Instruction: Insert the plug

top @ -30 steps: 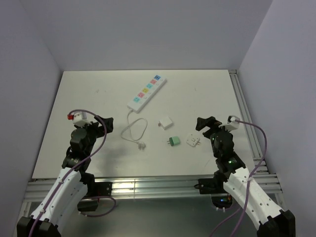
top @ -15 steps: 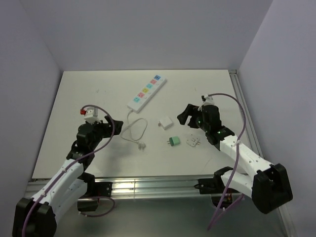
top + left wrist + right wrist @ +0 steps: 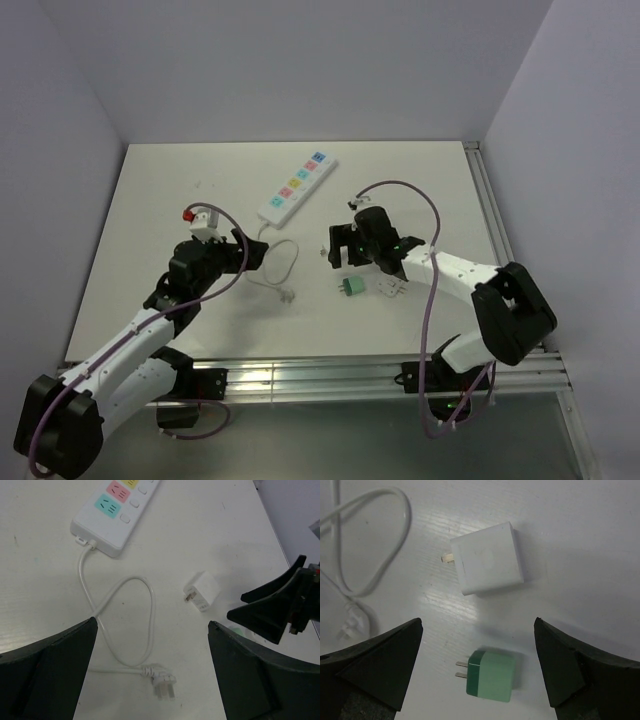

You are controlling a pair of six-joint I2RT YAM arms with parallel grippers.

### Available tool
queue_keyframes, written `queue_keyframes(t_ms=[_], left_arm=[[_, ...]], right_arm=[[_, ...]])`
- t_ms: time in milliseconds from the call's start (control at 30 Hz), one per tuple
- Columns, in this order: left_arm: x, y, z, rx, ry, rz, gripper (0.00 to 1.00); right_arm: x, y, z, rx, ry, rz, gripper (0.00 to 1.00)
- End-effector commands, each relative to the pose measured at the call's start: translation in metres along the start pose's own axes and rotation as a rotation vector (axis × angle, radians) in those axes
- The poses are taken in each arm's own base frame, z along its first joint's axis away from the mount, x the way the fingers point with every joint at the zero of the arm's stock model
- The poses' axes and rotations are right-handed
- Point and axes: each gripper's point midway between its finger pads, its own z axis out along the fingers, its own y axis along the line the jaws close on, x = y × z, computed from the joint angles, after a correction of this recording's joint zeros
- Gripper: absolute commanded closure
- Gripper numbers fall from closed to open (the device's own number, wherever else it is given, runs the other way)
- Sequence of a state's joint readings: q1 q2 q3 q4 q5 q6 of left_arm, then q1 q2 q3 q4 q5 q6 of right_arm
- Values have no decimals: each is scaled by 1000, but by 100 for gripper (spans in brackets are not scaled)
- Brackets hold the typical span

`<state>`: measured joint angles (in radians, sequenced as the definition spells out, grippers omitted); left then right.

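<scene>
A white power strip [image 3: 295,187] with coloured sockets lies at the table's middle back, and also shows in the left wrist view [image 3: 117,510]. Its white cord [image 3: 145,625] loops forward and ends in a plug [image 3: 162,682]. A white cube plug [image 3: 487,559] and a green plug [image 3: 490,675] lie loose on the table. My right gripper [image 3: 478,622] is open and empty above these two; in the top view [image 3: 336,250] it mostly hides the white one. My left gripper [image 3: 153,622] is open and empty over the cord loop [image 3: 280,262].
A flat white adapter [image 3: 392,287] lies just right of the green plug [image 3: 350,288]. The right gripper's black fingers [image 3: 275,610] show at the right of the left wrist view. A metal rail [image 3: 490,210] runs along the table's right edge.
My right arm has swung left from the table's right side to over the white and green plugs. My left gripper has moved right and farther in, over the cord loop.
</scene>
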<state>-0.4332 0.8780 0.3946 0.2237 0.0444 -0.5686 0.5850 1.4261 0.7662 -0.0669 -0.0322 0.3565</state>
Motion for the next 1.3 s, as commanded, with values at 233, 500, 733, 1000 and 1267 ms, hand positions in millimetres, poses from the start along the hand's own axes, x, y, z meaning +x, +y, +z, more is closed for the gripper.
queue_keyframes(t_ms=[233, 500, 733, 1000, 1267], left_arm=[[-25, 1, -3, 29, -44, -66, 1], [-26, 16, -4, 10, -55, -84, 1], [-24, 18, -4, 8, -51, -79, 0], [-19, 16, 0, 34, -16, -83, 0], [-7, -9, 14, 165, 102, -164, 0]], right_arm=[[-22, -6, 25, 131, 43, -209, 1], [-10, -8, 51, 138, 135, -306, 3], [-7, -6, 64, 128, 200, -329, 12], [-8, 2, 61, 94, 176, -323, 53], [-39, 26, 17, 68, -92, -376, 59]])
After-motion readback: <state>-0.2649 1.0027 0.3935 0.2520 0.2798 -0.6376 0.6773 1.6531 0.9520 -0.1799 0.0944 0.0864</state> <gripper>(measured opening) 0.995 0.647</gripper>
